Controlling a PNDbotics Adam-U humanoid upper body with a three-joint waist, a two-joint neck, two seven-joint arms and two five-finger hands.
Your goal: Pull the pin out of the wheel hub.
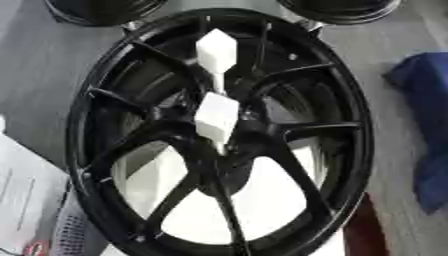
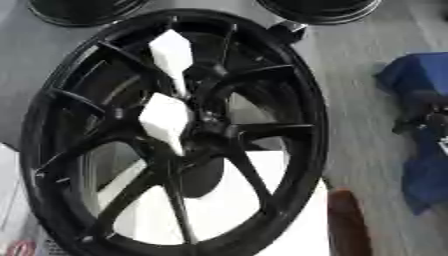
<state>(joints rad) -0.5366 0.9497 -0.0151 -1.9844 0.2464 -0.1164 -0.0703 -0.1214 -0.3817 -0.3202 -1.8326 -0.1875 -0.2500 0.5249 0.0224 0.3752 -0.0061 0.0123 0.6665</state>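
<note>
A black multi-spoke wheel (image 1: 350, 130) fills the middle of both views, lying tilted over a white surface, above the grey floor. Two white pins with blocky faceted heads stand in its middle. The upper pin (image 1: 216, 51) sits toward the far rim, its thin shaft running down toward the hub. The lower pin (image 1: 216, 117) sits right at the hub centre, its narrow tip pointing down into the hub. Neither of my hands shows in either view.
Two more black wheels (image 1: 105, 10) (image 1: 341, 9) lie at the top edge. A blue cloth (image 1: 429, 100) with a dark shape (image 2: 420, 115) on it lies at the right. White paper (image 1: 26, 200) lies at the lower left, and a dark red thing (image 2: 346, 220) at the lower right.
</note>
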